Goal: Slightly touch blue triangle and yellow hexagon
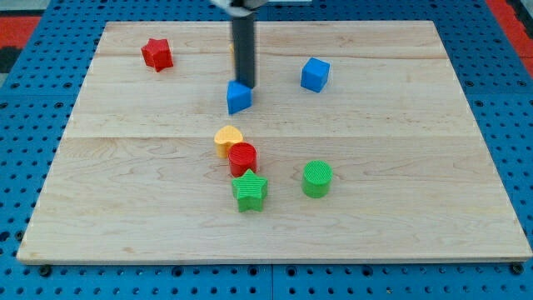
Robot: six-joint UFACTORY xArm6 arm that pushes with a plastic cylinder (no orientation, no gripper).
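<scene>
The blue triangle (238, 97) lies on the wooden board (125, 167) above the view's middle. My tip (246, 86) is at the triangle's upper edge, touching it or nearly so. A small yellow piece (232, 48) peeks out from behind the rod near the view's top; its shape is hidden. A yellow heart-like block (228, 137) lies below the triangle, against a red cylinder (243, 157).
A green star (250, 191) sits just below the red cylinder. A green cylinder (316, 178) is to the right of it. A blue cube (315, 74) lies right of my tip. A red star (156, 54) is at the upper left.
</scene>
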